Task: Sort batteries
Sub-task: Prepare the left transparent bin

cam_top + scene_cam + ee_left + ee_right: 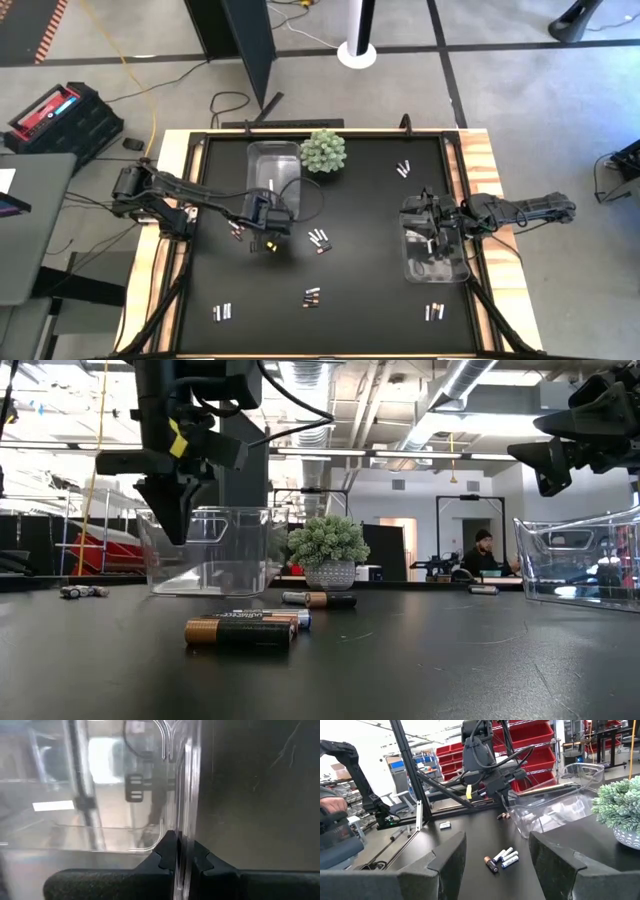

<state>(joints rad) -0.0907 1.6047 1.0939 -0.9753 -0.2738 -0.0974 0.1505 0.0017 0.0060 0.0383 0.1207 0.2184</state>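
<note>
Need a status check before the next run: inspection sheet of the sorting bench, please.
Surface: black table top in a wooden frame, flat.
Job's things: batteries lie in small loose groups, at mid-table, front centre, front left, front right and back right. Left clear bin is empty; contents of the right bin cannot be told.
Clutter: green spiky plant at the back, beside the left clear bin; right clear bin at the right.
End effectors: left end effector shut on the left clear bin's wall; right end effector open, above the right clear bin, holding nothing.
Cables: black cable looping at the left arm; yellow cable on the floor.
Surroundings: person seated far behind.
</note>
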